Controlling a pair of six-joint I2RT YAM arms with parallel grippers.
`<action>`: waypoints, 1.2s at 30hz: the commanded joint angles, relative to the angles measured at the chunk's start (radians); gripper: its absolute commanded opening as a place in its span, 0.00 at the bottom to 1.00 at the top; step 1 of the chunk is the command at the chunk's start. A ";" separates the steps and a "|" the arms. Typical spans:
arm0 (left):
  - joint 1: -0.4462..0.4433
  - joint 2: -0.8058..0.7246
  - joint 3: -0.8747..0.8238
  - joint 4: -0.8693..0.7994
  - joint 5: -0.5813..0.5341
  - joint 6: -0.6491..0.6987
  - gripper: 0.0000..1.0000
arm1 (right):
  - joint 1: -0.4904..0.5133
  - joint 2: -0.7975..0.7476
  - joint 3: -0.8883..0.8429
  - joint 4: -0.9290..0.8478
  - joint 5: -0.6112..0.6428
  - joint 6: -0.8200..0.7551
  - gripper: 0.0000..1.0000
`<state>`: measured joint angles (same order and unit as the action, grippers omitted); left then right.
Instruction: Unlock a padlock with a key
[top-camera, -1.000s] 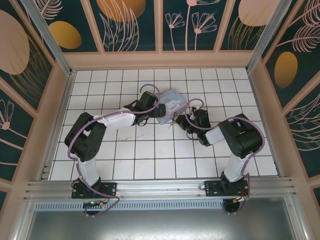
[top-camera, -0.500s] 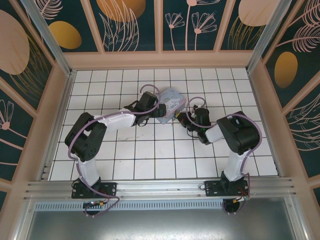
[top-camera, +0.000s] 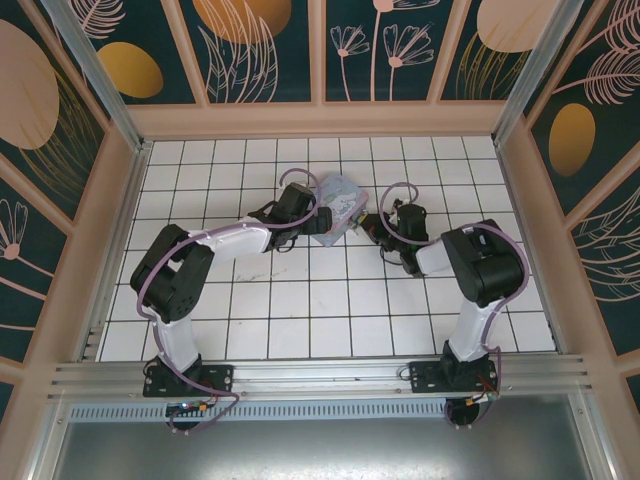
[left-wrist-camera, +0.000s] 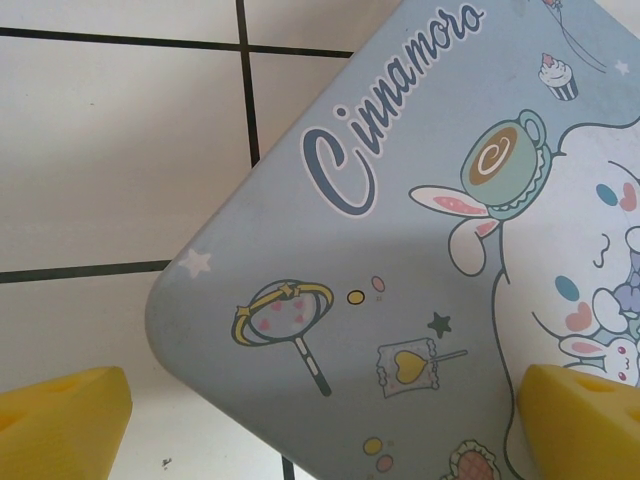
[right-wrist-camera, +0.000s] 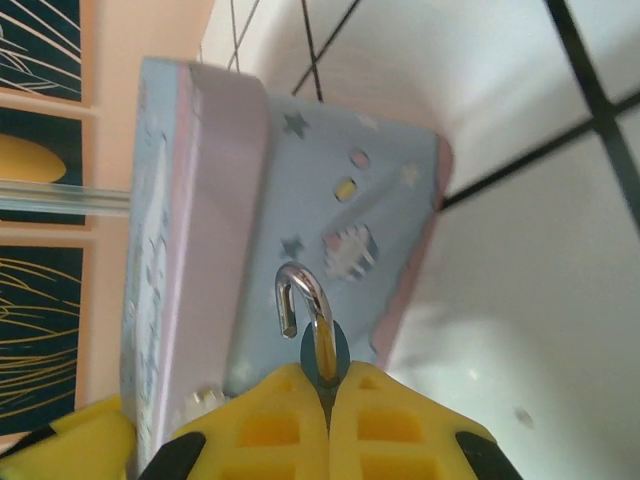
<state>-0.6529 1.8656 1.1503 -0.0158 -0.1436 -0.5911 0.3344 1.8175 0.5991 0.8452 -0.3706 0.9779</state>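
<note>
Yellow fingers (right-wrist-camera: 290, 430) of the right claw (right-wrist-camera: 328, 392) are pressed together and pinch the padlock (right-wrist-camera: 322, 352) by its brass and bluish-dark body. Its silver shackle rises from the tips and hooks over toward 9 o'clock, with one end hanging free. Just beyond stands the pale blue box (right-wrist-camera: 330, 200) with its pink-edged side, on the white tiled surface (right-wrist-camera: 520, 280).

The left claw (left-wrist-camera: 320, 430) is spread wide. Its tips sit at 7 and 5 o'clock in the wrist view, with the cartoon-printed lid between them. I cannot tell whether either tip touches the lid.

From above, the box lies a little toward 12 o'clock from the middle of the surface. The left claw is at its 9 o'clock and the right claw at its 4 o'clock, both close to it. Farthest off, dark teal wall panels (top-camera: 270, 50) close the 12 o'clock side.
</note>
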 joint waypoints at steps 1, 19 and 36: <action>-0.004 0.036 -0.035 -0.207 -0.011 0.034 0.99 | 0.000 -0.112 -0.064 -0.029 -0.026 -0.032 0.00; -0.004 -0.198 0.112 -0.281 -0.092 0.008 0.99 | 0.440 -0.344 -0.156 -0.230 0.076 -0.022 0.00; -0.004 -0.399 0.076 -0.309 -0.129 -0.022 0.99 | 0.479 -0.290 -0.196 -0.223 0.146 0.004 0.43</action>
<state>-0.6540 1.5013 1.2427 -0.2977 -0.2489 -0.5983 0.8314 1.5841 0.4168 0.6361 -0.2516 1.0019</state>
